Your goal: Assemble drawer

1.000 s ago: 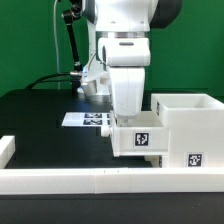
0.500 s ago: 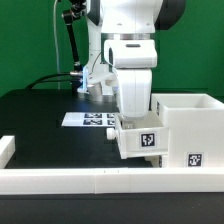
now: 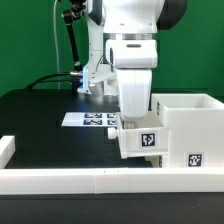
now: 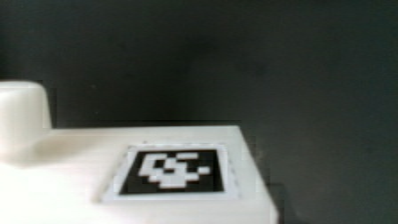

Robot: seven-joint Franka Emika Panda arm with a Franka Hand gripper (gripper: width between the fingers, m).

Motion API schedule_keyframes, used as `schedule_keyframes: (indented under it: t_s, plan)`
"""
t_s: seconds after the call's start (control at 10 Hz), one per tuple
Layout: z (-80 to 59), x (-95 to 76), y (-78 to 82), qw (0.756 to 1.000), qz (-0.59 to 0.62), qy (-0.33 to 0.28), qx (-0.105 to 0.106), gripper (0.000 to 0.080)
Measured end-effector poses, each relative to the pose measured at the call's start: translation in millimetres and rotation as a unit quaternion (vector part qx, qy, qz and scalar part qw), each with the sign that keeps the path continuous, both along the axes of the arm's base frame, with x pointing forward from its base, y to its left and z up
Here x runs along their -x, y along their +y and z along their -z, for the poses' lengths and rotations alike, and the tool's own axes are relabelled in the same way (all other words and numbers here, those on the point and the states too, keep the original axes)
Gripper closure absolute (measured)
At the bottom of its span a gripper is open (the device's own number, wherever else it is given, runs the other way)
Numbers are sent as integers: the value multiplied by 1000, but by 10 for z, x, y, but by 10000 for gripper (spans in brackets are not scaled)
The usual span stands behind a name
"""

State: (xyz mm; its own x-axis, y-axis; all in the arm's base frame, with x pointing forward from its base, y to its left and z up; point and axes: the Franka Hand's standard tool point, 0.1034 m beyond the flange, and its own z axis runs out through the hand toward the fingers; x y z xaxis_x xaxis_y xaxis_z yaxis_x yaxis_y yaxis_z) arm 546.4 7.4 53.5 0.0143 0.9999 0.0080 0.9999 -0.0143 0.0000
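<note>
Black table (image 3: 40,115) with the low white rail (image 3: 70,180) along its near edge. The big drawer housing (image 3: 190,125) sits at the exterior view's right, near side, open cavity facing up, tag on its near face. Arm comes down just left of it, gripper down inside the drawer, which is partly out of the housing's left side. End effector (image 3: 133,118) is buried inside the drawer and behind the wrist body, so its fingers barely show; I judge it's clamped on the drawer, but I cannot tell from these frames. Wrist view only gives the drawer's (image 4: 151,160) white tagged face and its white knob (image 4: 18,120) beside it. Marker board (image 3: 88,119) lies flat farther back, left of the drawer. Step in hand looks like sliding the drawer into the housing. To do it well: keep the drawer level, its edges square to the housing wall, and feed slow and straight. Skewed entry will jam a corner or shove the housing along the rail.
</note>
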Motion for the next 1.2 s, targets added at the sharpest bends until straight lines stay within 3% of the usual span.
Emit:
schedule_keyframes:
  t_s: [0.6,0.7,0.8,0.9,1.0,1.1,1.2]
  plan:
    - [5,0,-14,1000,-3,0,2,754]
    - [5,0,-13,1000,-3,0,2,579]
    - [-1,-5,-7,1000,-1,-1,2,579]
    - [-10,-12,0,1000,-1,-2,2,395]
    - [-21,-17,2,1000,-1,-3,2,261]
    - [-51,-25,1,1000,1,-4,3,173]
    - [-119,-38,-10,1000,3,-5,5,173]
